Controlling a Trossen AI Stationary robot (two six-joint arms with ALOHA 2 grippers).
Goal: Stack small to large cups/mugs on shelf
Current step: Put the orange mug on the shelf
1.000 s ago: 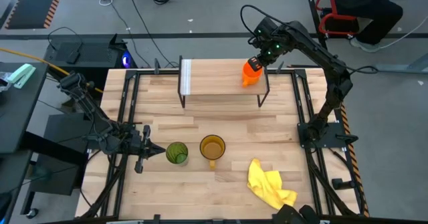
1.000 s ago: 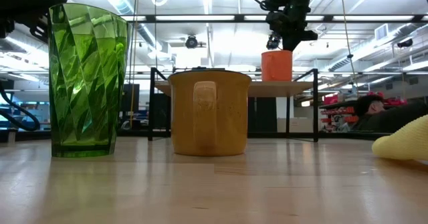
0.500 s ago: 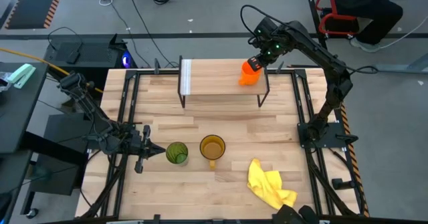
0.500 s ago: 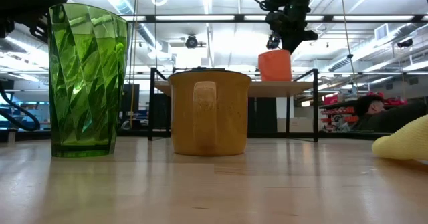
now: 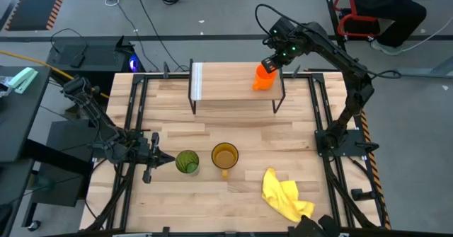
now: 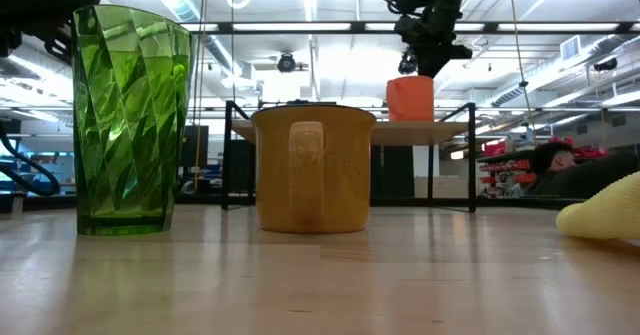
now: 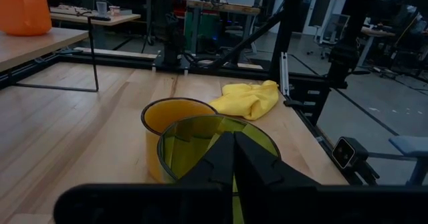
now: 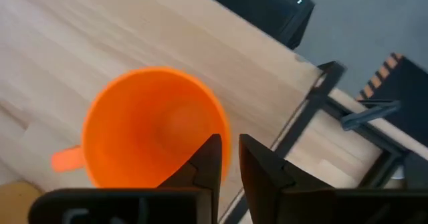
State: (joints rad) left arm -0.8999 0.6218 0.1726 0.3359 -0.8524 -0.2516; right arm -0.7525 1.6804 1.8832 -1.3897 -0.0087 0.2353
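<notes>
The green tumbler (image 5: 187, 162) is seen on the table well in front of the shelf (image 5: 230, 83), just beyond the closed, empty fingertips of the left gripper (image 5: 161, 158). The amber mug (image 5: 225, 156) stands just beside it. At the shelf's right end, the orange cup (image 5: 263, 78) is set upright, its rim straddled by the slightly parted right gripper (image 5: 272, 63).
</notes>
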